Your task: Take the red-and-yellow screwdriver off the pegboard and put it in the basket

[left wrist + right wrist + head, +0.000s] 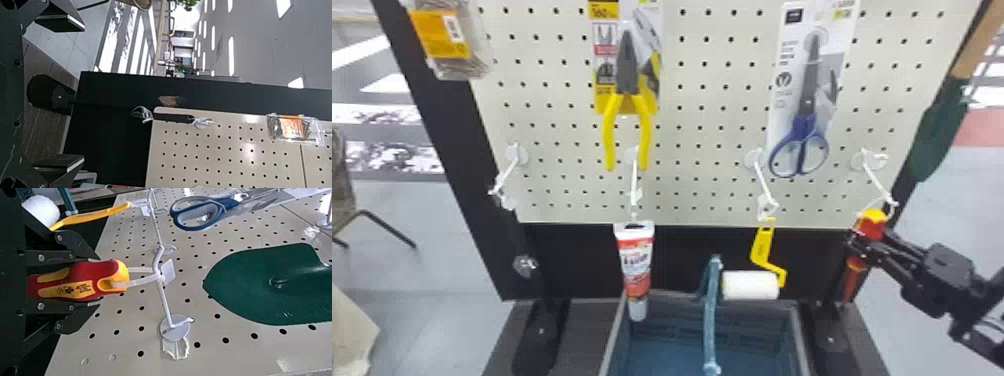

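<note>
The red-and-yellow screwdriver [873, 231] hangs close to upright by a pale tie on the lower-right hook [877, 180] of the pegboard [692, 165], its lower end leaning a little to the left in the head view. The right gripper [861, 246] is clamped on its handle, one flat finger along each side, with the yellow looped end clear of the fingertips and the tie threaded through it. The right arm [944, 280] comes in from the head view's right edge, slanting up and leftward to the handle. Near the hook is a green trowel blade [266, 284]. To the left hang a yellow-handled roller [751, 285] and, farther along, a white-and-red tube [635, 262]. The basket [747, 327] sits low and central in front of the board, its teal handle [710, 320] standing up. The left gripper [84, 92] waits near the board's left side, fingers spread wide with nothing between them, facing a hanging wrench [172, 117].
</note>
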Action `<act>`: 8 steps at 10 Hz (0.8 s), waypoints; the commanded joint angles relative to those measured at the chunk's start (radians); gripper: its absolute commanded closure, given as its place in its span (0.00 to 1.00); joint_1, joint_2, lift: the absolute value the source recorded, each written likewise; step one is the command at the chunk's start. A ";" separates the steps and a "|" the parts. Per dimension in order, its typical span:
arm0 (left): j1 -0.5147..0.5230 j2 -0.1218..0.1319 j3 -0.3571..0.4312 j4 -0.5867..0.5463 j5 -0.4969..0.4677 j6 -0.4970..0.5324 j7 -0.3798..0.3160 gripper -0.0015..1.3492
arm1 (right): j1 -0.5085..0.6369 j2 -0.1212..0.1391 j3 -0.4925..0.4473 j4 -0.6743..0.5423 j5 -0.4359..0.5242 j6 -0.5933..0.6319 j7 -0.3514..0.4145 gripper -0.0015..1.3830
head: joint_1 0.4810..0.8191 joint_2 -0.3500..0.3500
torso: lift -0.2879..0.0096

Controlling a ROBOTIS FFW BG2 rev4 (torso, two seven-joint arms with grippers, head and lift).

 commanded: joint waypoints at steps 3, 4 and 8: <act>-0.002 0.000 0.000 0.000 0.000 0.002 0.000 0.10 | -0.010 -0.004 0.000 -0.021 0.001 0.008 -0.001 0.78 | 0.20 0.50 | 0.63; -0.002 0.000 0.000 0.000 0.000 0.002 0.000 0.10 | -0.010 -0.004 0.000 -0.043 0.002 0.015 -0.001 0.78 | 0.20 0.50 | 0.63; -0.002 0.000 0.000 0.000 0.000 0.002 0.000 0.10 | 0.015 -0.004 -0.003 -0.110 -0.005 0.029 -0.006 0.78 | 0.20 0.50 | 0.63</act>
